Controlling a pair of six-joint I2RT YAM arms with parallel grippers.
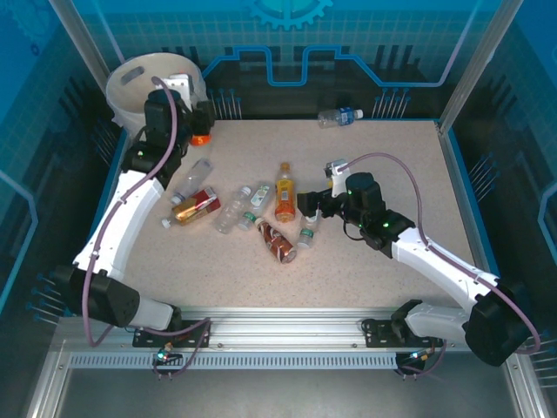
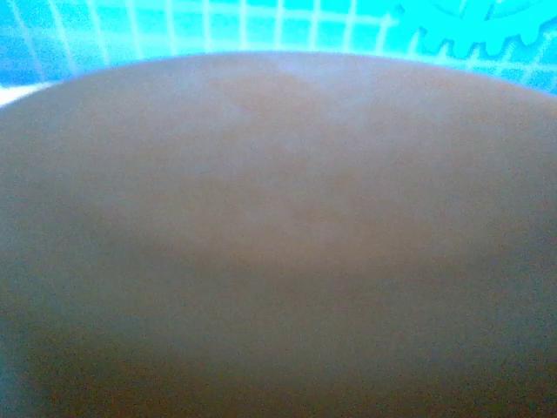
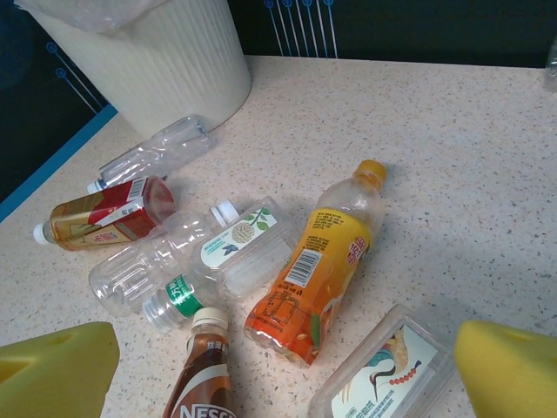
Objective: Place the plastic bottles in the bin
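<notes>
Now left gripper [image 1: 198, 124] holds orange bottle [image 1: 201, 138] beside bin [image 1: 122, 103]; right gripper [image 1: 309, 213] spread wide

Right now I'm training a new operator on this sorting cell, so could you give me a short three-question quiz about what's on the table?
1. True or false: the orange bottle stands upright.
2. The bin sits where on the table, seen from above? A) far left corner B) far right corner C) centre
3. Are the right arm's fingers open or closed?

Key: 1 false, it lies flat; 2 A; 3 open.
</notes>
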